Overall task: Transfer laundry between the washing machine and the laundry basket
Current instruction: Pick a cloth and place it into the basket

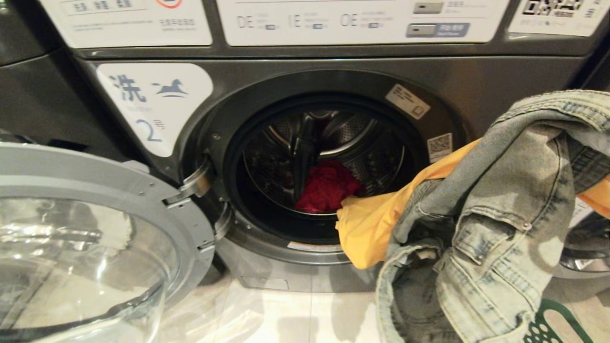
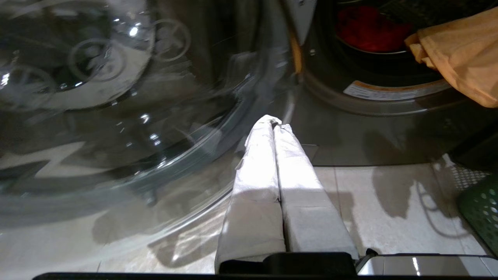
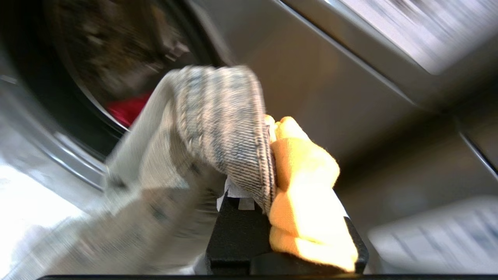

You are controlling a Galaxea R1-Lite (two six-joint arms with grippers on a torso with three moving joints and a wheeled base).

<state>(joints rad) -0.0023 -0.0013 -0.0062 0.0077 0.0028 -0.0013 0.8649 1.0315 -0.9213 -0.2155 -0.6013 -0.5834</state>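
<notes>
The washing machine (image 1: 476, 81) stands with its round door (image 1: 95, 228) swung open to the left. A red garment (image 1: 326, 186) lies in the drum. At the right, in front of the opening, hang a faded denim garment (image 1: 500, 228) and a yellow garment (image 1: 376, 214). In the right wrist view my right gripper (image 3: 268, 155) is shut on the denim garment (image 3: 221, 120) and the yellow garment (image 3: 307, 186) together; the cloth hides its fingertips. My left gripper (image 2: 274, 122) is shut and empty, low over the floor beside the door. A corner of the green laundry basket (image 1: 555, 328) shows at lower right.
The glass door (image 2: 116, 116) fills the space left of the opening. Pale floor tiles (image 1: 295, 319) lie in front of the machine. A control panel (image 1: 362, 19) runs above the drum. The basket's perforated side (image 2: 480, 206) stands at the floor's right.
</notes>
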